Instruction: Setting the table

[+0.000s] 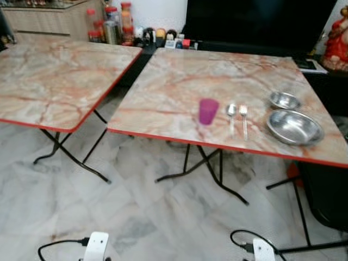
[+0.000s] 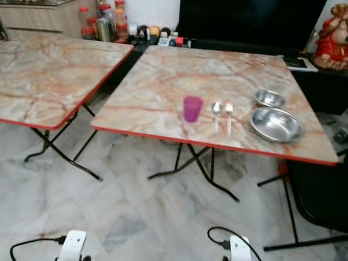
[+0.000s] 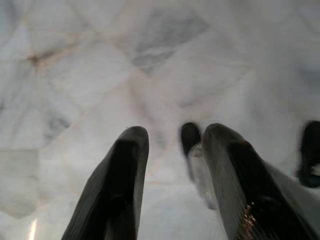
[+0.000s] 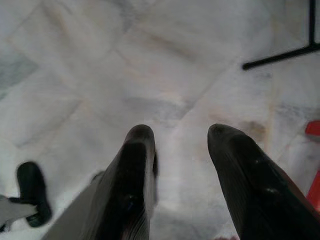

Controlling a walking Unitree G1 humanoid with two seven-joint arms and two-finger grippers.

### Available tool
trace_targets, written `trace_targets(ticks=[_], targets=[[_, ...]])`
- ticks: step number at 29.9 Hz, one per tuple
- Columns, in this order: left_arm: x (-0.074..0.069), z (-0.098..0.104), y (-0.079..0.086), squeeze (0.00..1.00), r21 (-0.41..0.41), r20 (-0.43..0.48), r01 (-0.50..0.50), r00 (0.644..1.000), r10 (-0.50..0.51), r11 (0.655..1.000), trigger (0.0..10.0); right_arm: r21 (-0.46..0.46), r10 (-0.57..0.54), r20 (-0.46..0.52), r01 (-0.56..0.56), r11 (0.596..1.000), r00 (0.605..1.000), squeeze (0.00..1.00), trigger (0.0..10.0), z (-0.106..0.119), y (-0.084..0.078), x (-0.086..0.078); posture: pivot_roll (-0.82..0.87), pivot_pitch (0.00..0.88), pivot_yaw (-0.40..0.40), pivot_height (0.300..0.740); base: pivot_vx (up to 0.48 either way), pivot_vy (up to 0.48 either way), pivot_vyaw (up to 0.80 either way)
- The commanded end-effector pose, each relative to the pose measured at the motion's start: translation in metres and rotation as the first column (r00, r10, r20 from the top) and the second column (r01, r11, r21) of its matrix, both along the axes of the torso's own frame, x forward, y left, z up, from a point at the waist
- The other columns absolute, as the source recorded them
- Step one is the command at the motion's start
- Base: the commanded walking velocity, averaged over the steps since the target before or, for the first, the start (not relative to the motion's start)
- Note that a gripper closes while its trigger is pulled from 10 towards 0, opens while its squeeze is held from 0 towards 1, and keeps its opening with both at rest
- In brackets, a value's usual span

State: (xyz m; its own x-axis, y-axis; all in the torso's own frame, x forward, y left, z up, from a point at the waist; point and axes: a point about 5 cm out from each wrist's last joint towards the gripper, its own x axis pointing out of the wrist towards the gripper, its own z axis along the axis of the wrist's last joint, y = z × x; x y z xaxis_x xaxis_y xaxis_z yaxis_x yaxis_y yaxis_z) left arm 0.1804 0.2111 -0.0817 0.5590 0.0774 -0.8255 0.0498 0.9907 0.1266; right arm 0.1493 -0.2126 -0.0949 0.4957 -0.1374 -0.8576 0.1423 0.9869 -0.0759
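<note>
Both my end effectors, left (image 3: 170, 165) and right (image 4: 180, 165), hang released over the marble floor (image 1: 141, 217). The purple cup (image 1: 208, 111), spoon (image 1: 231, 115), fork (image 1: 243, 118) and two steel bowls (image 1: 294, 127) sit ahead on the right-hand folding table (image 1: 179, 81), lying nearer my right arm, the cutlery pointing away from me.

This is a room in a home, used for dining: two square folding tables with pink marble-pattern tops and red edges (image 1: 179, 81) stand on a white marble-tile floor (image 1: 136, 217). Behind them a low dark cabinet carries a large black television screen (image 1: 255, 22), small jars and ornaments (image 1: 117, 24), and a red figurine (image 1: 337, 43).
</note>
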Motion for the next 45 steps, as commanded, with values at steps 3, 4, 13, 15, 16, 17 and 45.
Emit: trace_targets(ticks=[3,4,13,15,16,17,45], targets=[[0.0009,-0.0003,-0.0032,0.00,-0.002,-0.005,0.022,1.000,-0.022,1.000,10.0,-0.009,-0.012,0.004,0.012,1.000,1.000,0.00,10.0,0.0011,-0.0038,0.0009,0.02,0.000,-0.012,0.740,0.000,0.000,0.00],[0.0015,0.0000,-0.0039,0.00,-0.012,-0.001,0.020,1.000,-0.020,1.000,10.0,-0.008,-0.012,0.006,0.012,1.000,1.000,0.00,10.0,0.0013,-0.0039,0.0014,0.02,0.000,-0.012,0.740,0.000,0.000,0.00],[0.0023,0.0002,-0.0053,0.00,-0.048,0.016,-0.038,0.999,0.039,0.998,10.0,-0.006,-0.025,0.016,0.025,1.000,1.000,0.00,10.0,0.0022,-0.0049,0.0031,0.02,0.000,-0.012,0.740,0.000,0.000,0.00],[0.0026,0.0004,-0.0053,0.00,-0.048,0.016,-0.041,0.999,0.041,0.998,10.0,-0.007,-0.022,0.016,0.022,1.000,1.000,0.00,10.0,0.0024,-0.0049,0.0036,0.02,0.000,-0.014,0.740,0.133,0.000,0.00],[0.0028,0.0004,-0.0052,0.00,-0.047,0.016,-0.041,0.999,0.042,0.998,10.0,-0.007,-0.019,0.016,0.019,1.000,1.000,0.00,10.0,0.0025,-0.0047,0.0039,0.02,0.000,-0.015,0.740,0.274,0.000,0.00],[0.0029,0.0005,-0.0050,0.00,-0.047,0.017,-0.042,0.999,0.043,0.998,10.0,-0.008,-0.016,0.016,0.017,1.000,1.000,0.00,10.0,0.0025,-0.0046,0.0040,0.02,0.000,-0.015,0.740,0.274,0.000,0.00],[0.0041,0.0010,-0.0043,0.00,-0.048,0.012,-0.058,0.998,0.058,0.997,10.0,-0.007,-0.015,0.023,0.016,1.000,1.000,0.00,10.0,0.0033,-0.0041,0.0063,0.03,0.000,-0.020,0.740,0.275,0.000,0.00]])
